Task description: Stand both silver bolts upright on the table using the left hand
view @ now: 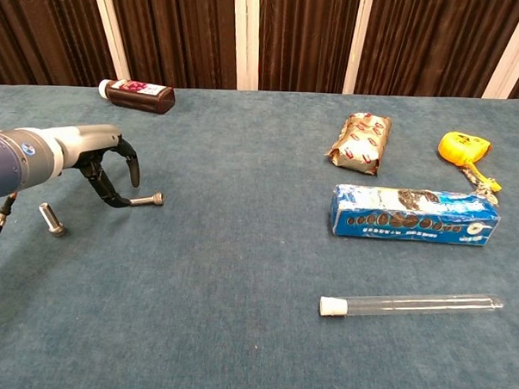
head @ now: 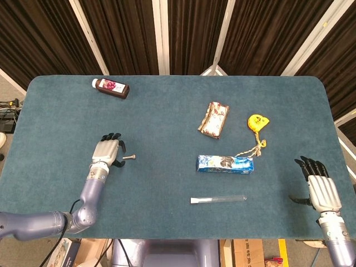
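Note:
One silver bolt [view: 147, 199] [head: 129, 157] lies on its side on the blue-green table [head: 167, 122], head pointing right. My left hand [view: 106, 166] [head: 107, 150] hovers at its left end. The fingers [view: 133, 165] arch down, spread apart, and the thumb tip sits close to the bolt's shaft. Nothing is gripped. The second silver bolt [view: 52, 220] stands with its head down on the cloth, left of and nearer than the hand; my forearm hides it in the head view. My right hand [head: 320, 189] rests open at the table's front right edge.
A brown bottle [head: 110, 88] lies at the back left. On the right half lie a foil packet [head: 214, 119], a yellow tape measure [head: 257, 121], a blue biscuit pack [head: 225, 163] and a glass test tube [head: 218, 198].

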{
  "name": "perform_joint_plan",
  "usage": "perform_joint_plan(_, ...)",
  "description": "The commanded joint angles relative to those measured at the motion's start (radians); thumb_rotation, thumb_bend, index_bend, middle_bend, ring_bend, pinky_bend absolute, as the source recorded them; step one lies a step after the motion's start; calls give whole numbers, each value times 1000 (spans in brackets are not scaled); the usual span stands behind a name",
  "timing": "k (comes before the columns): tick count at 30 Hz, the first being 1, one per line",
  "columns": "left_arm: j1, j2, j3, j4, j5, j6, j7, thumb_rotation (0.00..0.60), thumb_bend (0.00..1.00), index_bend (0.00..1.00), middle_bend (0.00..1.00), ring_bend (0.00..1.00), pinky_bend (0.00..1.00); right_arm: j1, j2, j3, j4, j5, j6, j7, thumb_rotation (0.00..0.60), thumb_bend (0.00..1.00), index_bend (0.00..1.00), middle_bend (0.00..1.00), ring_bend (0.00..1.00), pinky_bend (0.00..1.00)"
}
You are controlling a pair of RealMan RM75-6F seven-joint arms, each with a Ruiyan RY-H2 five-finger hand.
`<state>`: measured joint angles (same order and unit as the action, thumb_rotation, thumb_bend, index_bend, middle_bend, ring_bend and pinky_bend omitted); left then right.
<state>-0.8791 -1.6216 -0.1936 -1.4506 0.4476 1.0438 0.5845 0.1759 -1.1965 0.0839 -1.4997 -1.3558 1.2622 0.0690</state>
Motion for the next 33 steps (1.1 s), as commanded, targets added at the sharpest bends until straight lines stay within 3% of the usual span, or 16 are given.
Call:
perform_joint_plan(1,3,-13,1,18,5,-2,4,600,417,480,86,0,0,0,-1,0,0,1,-1,-1,600,113,147,91,54,0)
perform_joint_plan(33,10,-79,-1,83,50,8,60,600,457,521,103,0,0,3,-1,0,5,4,-10,10,600,113,147,91,54,0)
